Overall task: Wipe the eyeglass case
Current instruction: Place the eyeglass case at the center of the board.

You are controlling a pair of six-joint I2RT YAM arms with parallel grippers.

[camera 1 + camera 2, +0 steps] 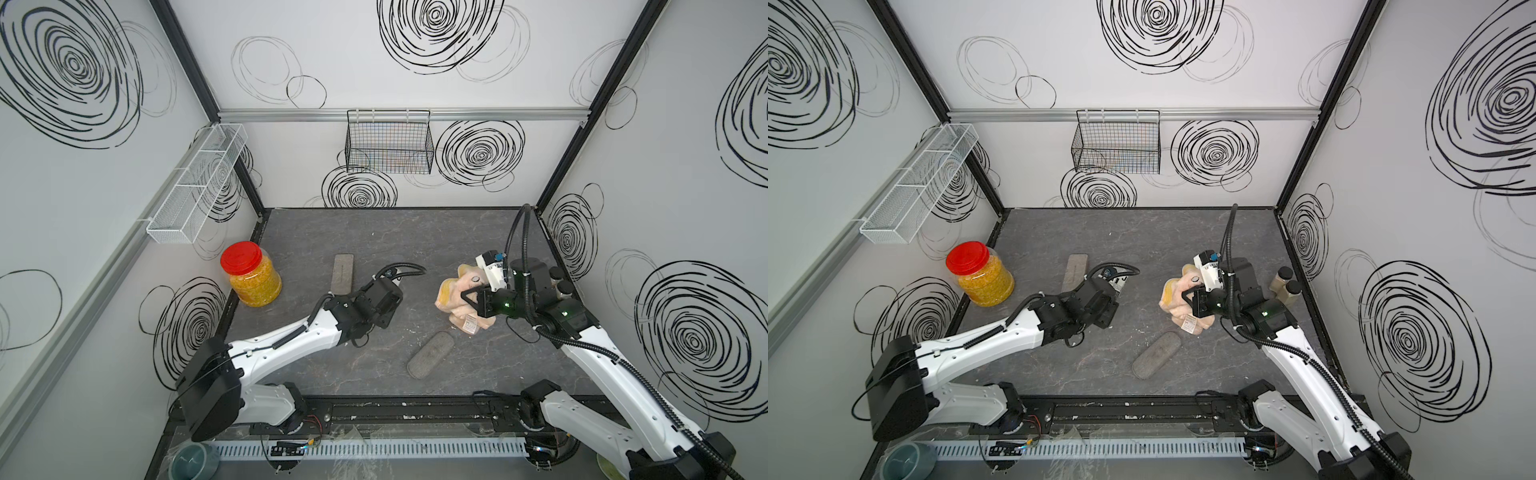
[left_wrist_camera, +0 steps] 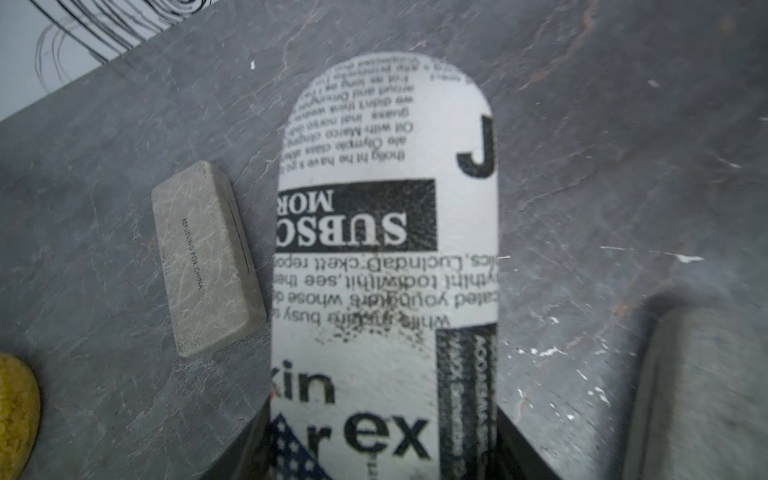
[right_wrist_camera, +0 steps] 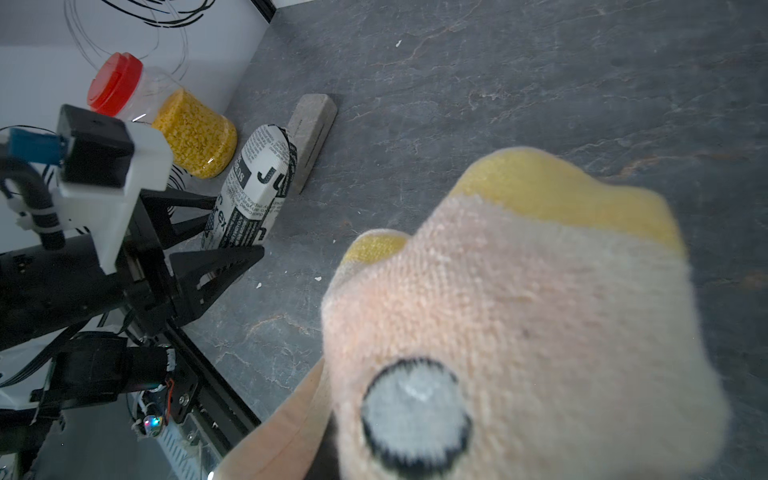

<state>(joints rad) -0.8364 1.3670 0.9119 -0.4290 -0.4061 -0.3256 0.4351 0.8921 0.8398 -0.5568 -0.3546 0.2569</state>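
A newspaper-print eyeglass case [image 2: 386, 249] sticks out from between the jaws of my left gripper [image 2: 384, 449], which is shut on its near end. In both top views the left wrist hides most of this case [image 1: 1120, 282]. From the right wrist it shows tilted over the table [image 3: 253, 187]. My right gripper [image 1: 467, 297] is shut on a bunched pink and yellow cloth [image 1: 446, 295], which fills the right wrist view [image 3: 519, 311] and hides the jaws there. Cloth and case are apart, with bare table between them.
A grey rectangular case [image 1: 343, 273] lies just behind the held one, and a grey oval case [image 1: 430, 354] lies nearer the front. A red-lidded jar [image 1: 251, 274] of yellow grains stands at the left wall. Two small bottles [image 1: 1285, 284] stand behind the right arm.
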